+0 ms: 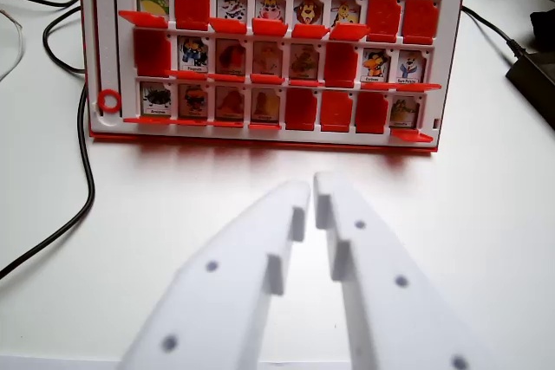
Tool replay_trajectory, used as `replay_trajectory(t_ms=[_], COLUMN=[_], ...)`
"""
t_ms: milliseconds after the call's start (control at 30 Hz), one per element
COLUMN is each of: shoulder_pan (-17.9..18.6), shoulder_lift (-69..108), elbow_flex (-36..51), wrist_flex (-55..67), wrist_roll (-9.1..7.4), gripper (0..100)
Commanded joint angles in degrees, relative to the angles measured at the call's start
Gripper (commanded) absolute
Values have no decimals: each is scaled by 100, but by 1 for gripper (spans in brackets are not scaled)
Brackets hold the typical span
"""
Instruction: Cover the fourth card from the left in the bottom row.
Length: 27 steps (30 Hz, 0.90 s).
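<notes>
The fourth card (pixel 265 105) of the bottom row is sitting uncovered at about twelve o'clock from the gripper (pixel 313 188), with covered red slots starting just at its three o'clock side on the red game board (pixel 102 49). Its small red flap (pixel 265 126) is lying folded at the card's base, looking light, stiff and hinged, so I am judging a gentle upward nudge under its front lip better than a pinch. The white jaws are sitting nearly together, holding nothing, well short of the board on the white table (pixel 486 197).

Bright, even light washes the white table (pixel 486 214) nearly featureless. A soft shadow lies under the red game board (pixel 260 58). The near gripper (pixel 312 192) looks slightly blurred; card faces are soft.
</notes>
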Motion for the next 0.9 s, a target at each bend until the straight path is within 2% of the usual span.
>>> replay_trajectory(t_ms=[0, 367, 567, 867], shoulder_pan=[105, 211, 149, -18], shoulder_lift=[-149, -1916, -3032, -5080], elbow_flex=[-35, 26, -88, -738], wrist_flex=[-211, -1389, -2030, -2777], wrist_roll=[-35, -44, 9, 97], gripper=[0, 0, 0, 0])
